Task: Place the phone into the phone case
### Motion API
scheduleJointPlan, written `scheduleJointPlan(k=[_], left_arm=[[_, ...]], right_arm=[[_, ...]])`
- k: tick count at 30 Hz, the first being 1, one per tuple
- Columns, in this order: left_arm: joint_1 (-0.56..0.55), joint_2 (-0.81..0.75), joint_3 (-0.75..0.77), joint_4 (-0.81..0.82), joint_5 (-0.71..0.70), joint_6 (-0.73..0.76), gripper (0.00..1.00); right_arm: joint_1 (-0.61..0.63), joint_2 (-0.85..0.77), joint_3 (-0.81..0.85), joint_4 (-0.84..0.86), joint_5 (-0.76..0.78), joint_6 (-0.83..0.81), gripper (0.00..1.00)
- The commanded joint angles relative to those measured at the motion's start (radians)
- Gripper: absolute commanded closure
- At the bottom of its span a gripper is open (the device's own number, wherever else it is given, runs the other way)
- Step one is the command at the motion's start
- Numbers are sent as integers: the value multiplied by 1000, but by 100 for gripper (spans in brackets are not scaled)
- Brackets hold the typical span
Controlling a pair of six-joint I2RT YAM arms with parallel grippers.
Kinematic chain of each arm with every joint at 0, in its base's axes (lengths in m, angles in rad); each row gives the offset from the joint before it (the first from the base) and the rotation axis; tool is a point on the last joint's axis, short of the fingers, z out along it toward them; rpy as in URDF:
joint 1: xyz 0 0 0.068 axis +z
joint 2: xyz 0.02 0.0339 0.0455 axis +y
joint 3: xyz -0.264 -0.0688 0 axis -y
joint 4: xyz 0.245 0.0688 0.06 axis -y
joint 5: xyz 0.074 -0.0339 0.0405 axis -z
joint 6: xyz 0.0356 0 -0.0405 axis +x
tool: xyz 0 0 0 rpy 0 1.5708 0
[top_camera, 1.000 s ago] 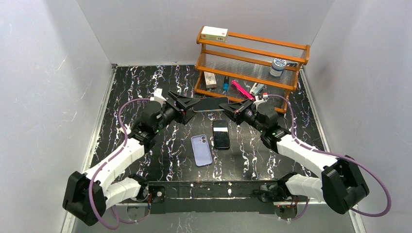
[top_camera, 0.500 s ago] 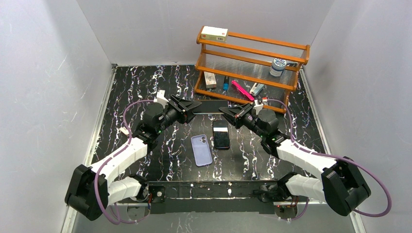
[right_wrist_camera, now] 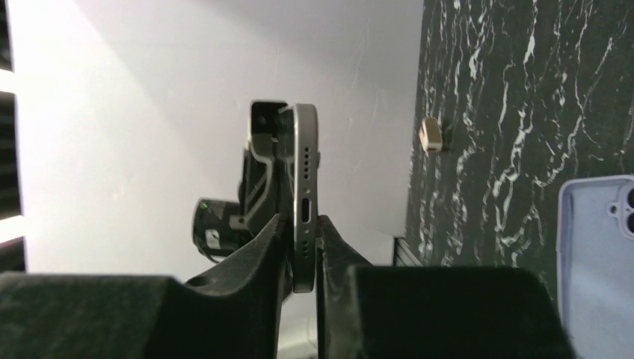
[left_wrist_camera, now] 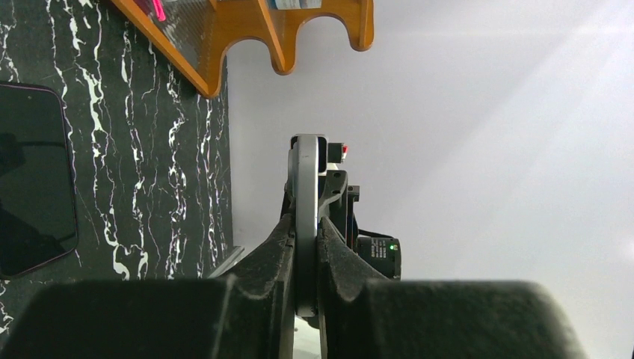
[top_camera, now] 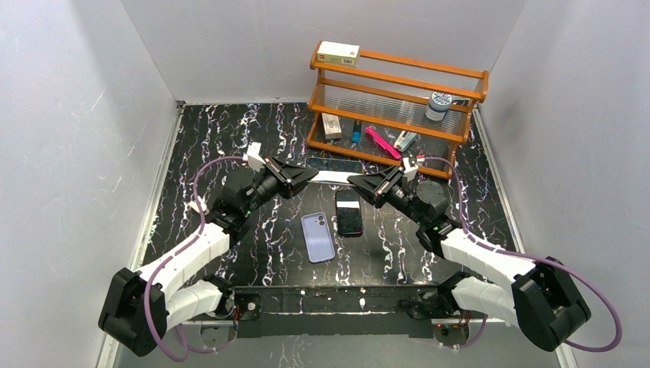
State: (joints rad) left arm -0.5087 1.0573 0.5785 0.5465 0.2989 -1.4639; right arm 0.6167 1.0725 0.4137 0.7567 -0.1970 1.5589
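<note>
Your left gripper (top_camera: 310,175) is clamped on one end of the phone (top_camera: 331,178), holding it edge-on above the table (top_camera: 230,138). Your right gripper (top_camera: 355,181) flanks the other end closely; you cannot tell whether it pinches. The case (top_camera: 317,237) lies flat on the table, just beside a second phone (top_camera: 349,212).

You can see the raised phone (right_wrist_camera: 305,217) has a smooth, satin metal edge. The phone case (top_camera: 317,237) is matt lavender, probably soft plastic. The flat phone (top_camera: 349,212) shows glossy black glass, the table (top_camera: 222,138) a polished marble-look top, the rack (left_wrist_camera: 280,56) varnished wood.
</note>
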Motion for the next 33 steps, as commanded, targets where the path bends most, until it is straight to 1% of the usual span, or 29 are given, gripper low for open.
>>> scheduleJointPlan(k=[1, 3, 4, 7, 9, 10, 13, 15, 17, 21, 23, 25, 27, 29, 32, 33], left_arm=[[9, -50, 26, 110, 5, 48, 100], [9, -55, 31, 111, 33, 61, 100], [8, -57, 35, 112, 46, 71, 100], [8, -54, 54, 113, 116, 115, 100], [9, -46, 68, 113, 180, 145, 100], [10, -40, 76, 113, 218, 158, 100], [11, -17, 98, 88, 331, 204, 100], [12, 2, 117, 51, 403, 242, 100], [13, 25, 132, -20, 475, 294, 100], [13, 50, 157, -155, 581, 416, 100], [13, 55, 176, -226, 613, 485, 100], [13, 65, 195, -282, 654, 549, 100], [14, 80, 209, -316, 700, 600, 100], [14, 92, 217, -322, 741, 613, 100], [14, 97, 227, -345, 764, 639, 99], [15, 100, 230, -360, 769, 651, 99]], right_arm=[[14, -63, -31, -60, -157, -165, 68], [13, -102, -43, -88, -165, -210, 58], [14, -126, -35, -131, -171, -259, 53], [14, -196, 39, -366, -171, -432, 41], [12, -231, 91, -508, -176, -554, 30], [11, -244, 119, -587, -170, -596, 26], [11, -286, 191, -799, -122, -679, 23], [10, -324, 217, -850, -104, -699, 18], [11, -355, 241, -873, -99, -710, 15], [10, -356, 320, -962, -80, -751, 11], [9, -338, 351, -987, -97, -787, 9], [9, -306, 381, -1003, -142, -829, 9], [11, -265, 407, -1000, -234, -878, 12], [9, -224, 432, -988, -345, -906, 17], [10, -178, 434, -952, -485, -911, 23], [9, -169, 428, -933, -509, -906, 26]])
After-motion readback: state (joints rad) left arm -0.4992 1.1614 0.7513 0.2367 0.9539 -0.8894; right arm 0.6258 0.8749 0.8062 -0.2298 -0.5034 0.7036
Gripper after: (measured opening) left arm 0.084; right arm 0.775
